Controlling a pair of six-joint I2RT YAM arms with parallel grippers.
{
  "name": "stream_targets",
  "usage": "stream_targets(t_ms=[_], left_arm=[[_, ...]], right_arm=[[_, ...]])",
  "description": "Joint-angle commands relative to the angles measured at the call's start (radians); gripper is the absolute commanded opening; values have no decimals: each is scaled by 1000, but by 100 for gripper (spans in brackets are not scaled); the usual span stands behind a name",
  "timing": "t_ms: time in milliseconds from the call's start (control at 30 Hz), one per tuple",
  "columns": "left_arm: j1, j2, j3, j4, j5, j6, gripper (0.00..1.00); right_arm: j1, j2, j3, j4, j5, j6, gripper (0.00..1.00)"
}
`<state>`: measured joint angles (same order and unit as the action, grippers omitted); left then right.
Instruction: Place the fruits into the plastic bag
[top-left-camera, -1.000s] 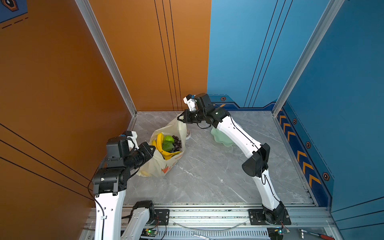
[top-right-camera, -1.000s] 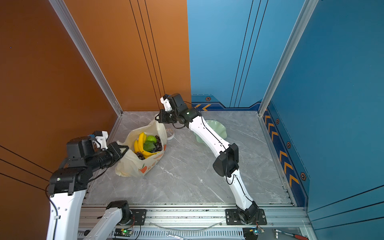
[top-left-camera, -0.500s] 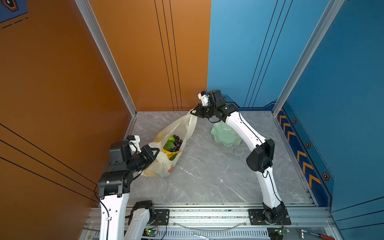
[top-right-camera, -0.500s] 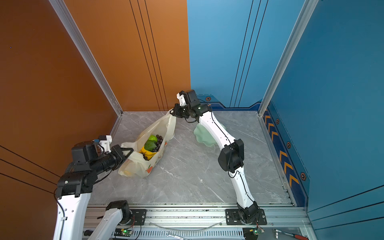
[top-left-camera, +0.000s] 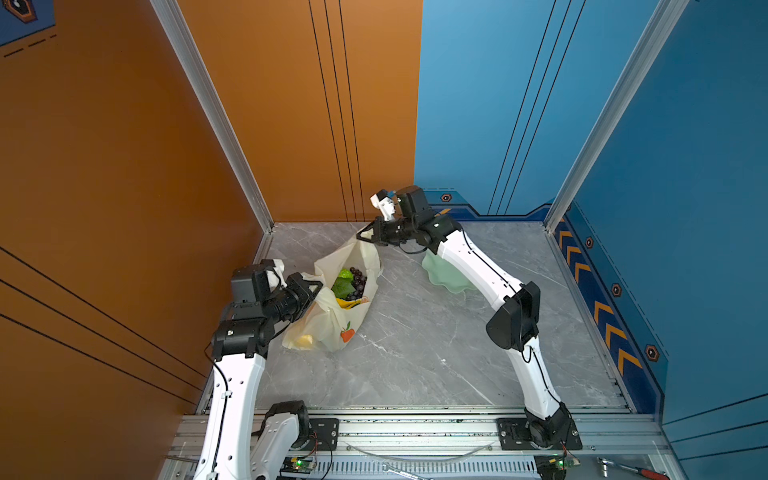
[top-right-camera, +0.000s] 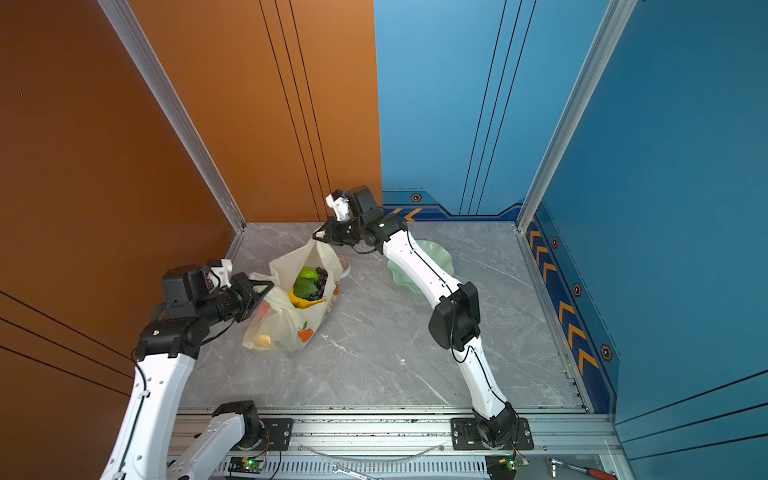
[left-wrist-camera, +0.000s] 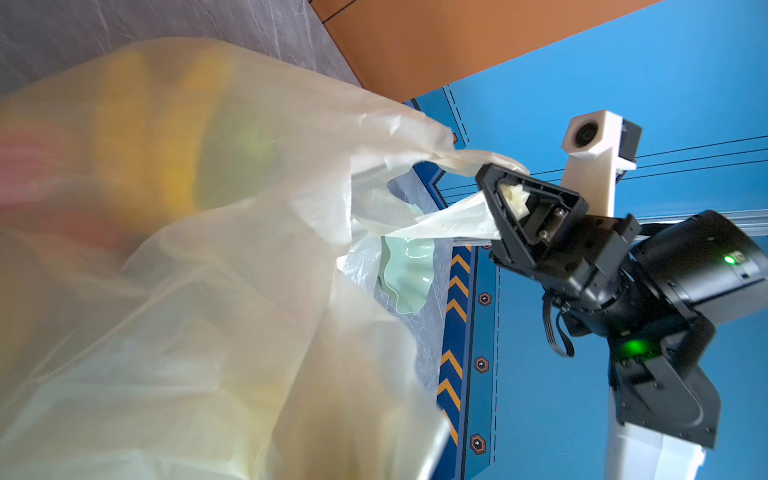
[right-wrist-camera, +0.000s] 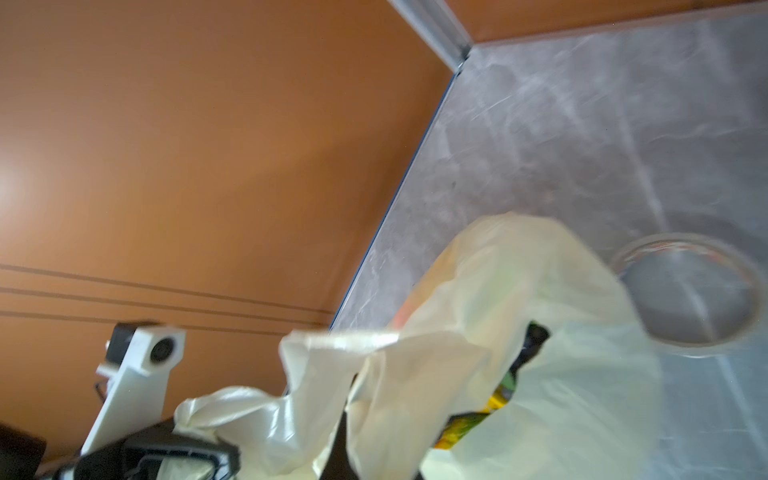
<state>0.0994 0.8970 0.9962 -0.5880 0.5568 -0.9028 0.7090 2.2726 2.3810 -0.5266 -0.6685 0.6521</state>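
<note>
**Bag held at both handles, fruit looks loaded**

My left jaws are clamped on one loop handle of the plastic bag (top-left-camera: 328, 320); in the right wrist view the film bunches right up to them. My right jaws are closed on the other handle, and the left wrist view shows a wad of film pinched between them. The two handles are pulled apart, so the mouth gapes while the bag's belly rests on the bench (top-left-camera: 415, 353), at the left side, about midway between front and back.

Inside the mouth I can pick out the dark grapes (top-left-camera: 358, 279), the green patterned ball (top-left-camera: 341, 287), a lighter green fruit (top-left-camera: 344, 273) and the yellow banana bunch (top-left-camera: 348, 303). Through the film low down, a yellow round fruit (top-left-camera: 305, 340) shows, and a reddish one (top-right-camera: 262, 309); I cannot tell whether the second red fruit is there.

Further out, the pale green dish (top-left-camera: 442, 276) looks empty where the right arm does not cover it, and a clear tape roll (top-right-camera: 345, 264) lies just beside the bag. I see no loose fruit, so I judge the loading done; only letting go seems left.
</note>
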Motion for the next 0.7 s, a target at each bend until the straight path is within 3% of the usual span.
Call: stream_targets(t_ms=[0, 133, 400, 467, 667], left_arm=[[-43, 44, 27, 127, -10, -44, 0], [-78, 131, 27, 207, -27, -62, 0], [-33, 260, 83, 241, -58, -31, 1], [-30, 283, 100, 243, -55, -30, 14], [-38, 298, 137, 240, -47, -31, 39]], right_arm=[[59, 26, -40, 23, -64, 1, 0], [85, 34, -93, 23, -79, 2, 1], [105, -19, -248, 31, -81, -12, 7], [103, -39, -286, 32, -74, -17, 16], [85, -98, -335, 33, -52, -27, 44]])
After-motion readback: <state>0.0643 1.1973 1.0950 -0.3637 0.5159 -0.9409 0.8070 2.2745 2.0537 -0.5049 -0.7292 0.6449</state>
